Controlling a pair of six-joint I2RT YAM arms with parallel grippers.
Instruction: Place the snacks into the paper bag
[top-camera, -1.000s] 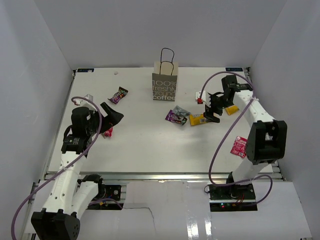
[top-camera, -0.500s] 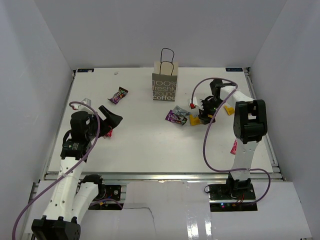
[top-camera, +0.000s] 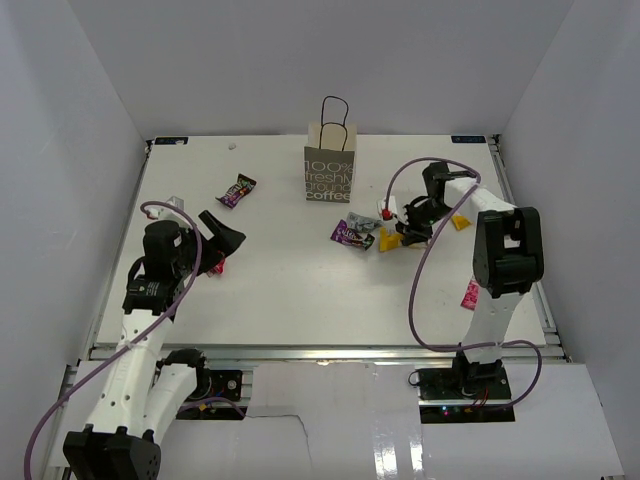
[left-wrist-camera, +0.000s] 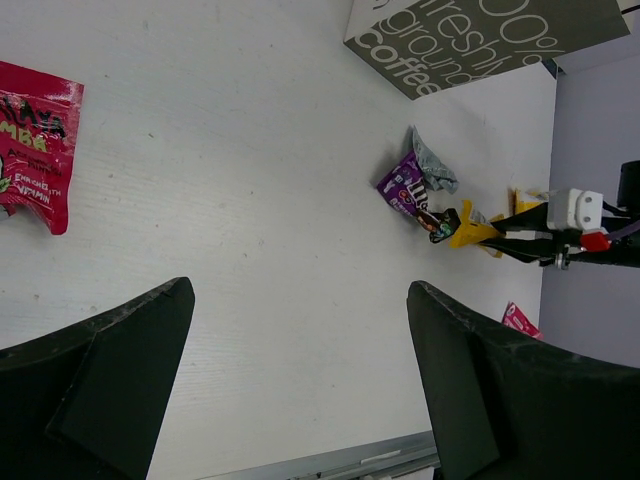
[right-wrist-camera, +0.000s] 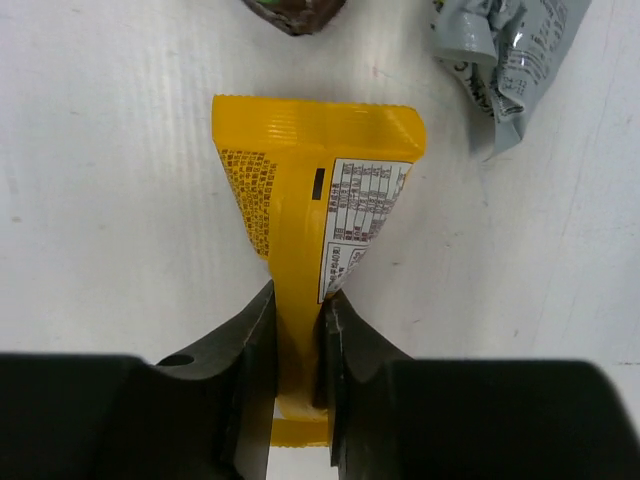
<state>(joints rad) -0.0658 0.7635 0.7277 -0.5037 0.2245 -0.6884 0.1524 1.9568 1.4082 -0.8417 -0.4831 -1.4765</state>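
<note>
The grey-brown paper bag (top-camera: 330, 165) stands upright at the back middle of the table. My right gripper (top-camera: 405, 230) (right-wrist-camera: 296, 300) is shut on the middle of the yellow bar (right-wrist-camera: 320, 170) (top-camera: 389, 239), which lies on the table. Just beyond it lie a silvery grey packet (right-wrist-camera: 510, 50) (top-camera: 366, 227) and a dark purple packet (top-camera: 347, 234). A second purple packet (top-camera: 237, 189) lies at the back left. My left gripper (top-camera: 222, 230) (left-wrist-camera: 298, 290) hangs open above the table, with a red packet (left-wrist-camera: 35, 150) (top-camera: 216, 264) beside it. Another red packet (top-camera: 469, 295) is partly hidden by the right arm.
A small yellow piece (top-camera: 460, 222) lies to the right of the right gripper. The right arm's cable (top-camera: 415, 290) loops over the table's right half. White walls enclose the table on three sides.
The right gripper has moved down to the yellow bar and closed on its middle. The left arm has barely moved and stays open.
</note>
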